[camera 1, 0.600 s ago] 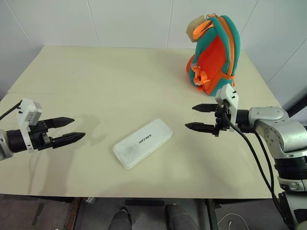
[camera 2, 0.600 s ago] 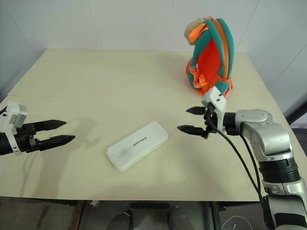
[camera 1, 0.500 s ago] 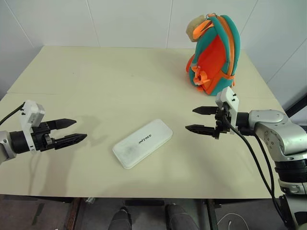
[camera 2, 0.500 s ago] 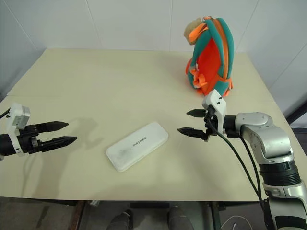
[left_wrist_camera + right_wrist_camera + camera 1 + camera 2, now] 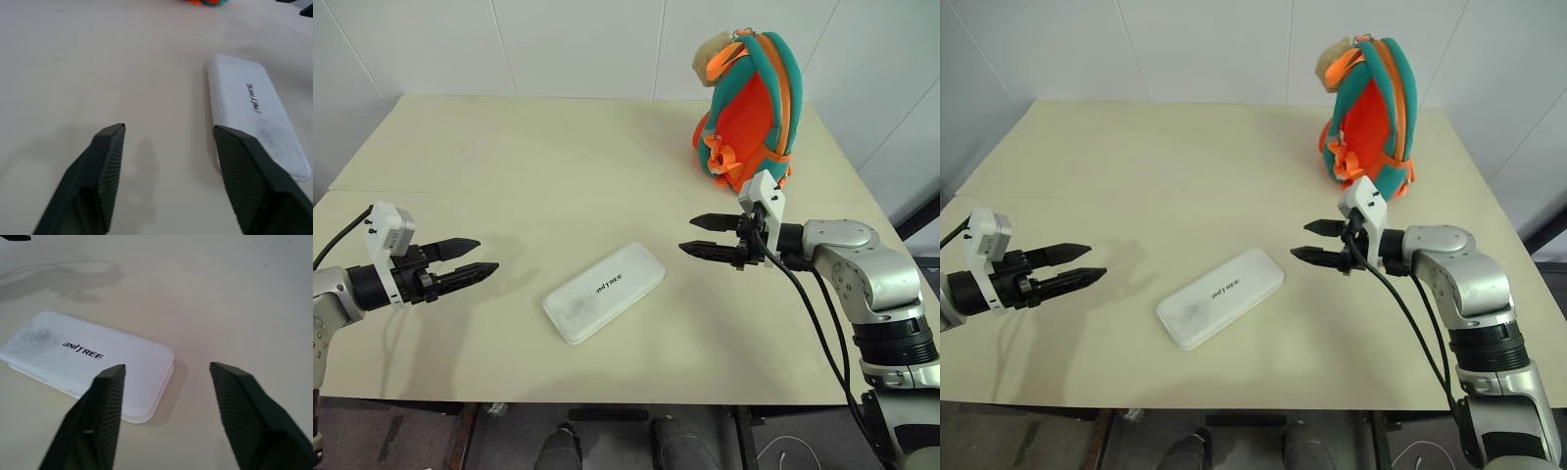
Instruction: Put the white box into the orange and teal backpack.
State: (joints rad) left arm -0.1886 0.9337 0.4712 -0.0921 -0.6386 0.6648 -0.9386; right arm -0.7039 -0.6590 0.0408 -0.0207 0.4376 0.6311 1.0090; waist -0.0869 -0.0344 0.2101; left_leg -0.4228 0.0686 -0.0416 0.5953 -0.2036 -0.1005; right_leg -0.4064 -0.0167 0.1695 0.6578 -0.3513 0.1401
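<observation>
White box [image 5: 605, 292] lies flat on the cream table [image 5: 538, 166] between the two grippers, touched by neither. The left gripper [image 5: 475, 258] and the right gripper [image 5: 698, 236] both hover with fingers spread, pointing inward at it and holding nothing. It is a slim case with rounded corners, grey scuffing near one end, and dark "UNITREE" lettering. The orange and teal backpack [image 5: 747, 108] stands upright behind the right gripper.

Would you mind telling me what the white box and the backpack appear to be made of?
The white box looks like hard moulded plastic with a matte finish: rounded corners, a seam along its edge, printed lettering and a grey scuff. The orange and teal backpack seems to be soft padded fabric, possibly neoprene, with webbing straps and a plush tan top.
</observation>
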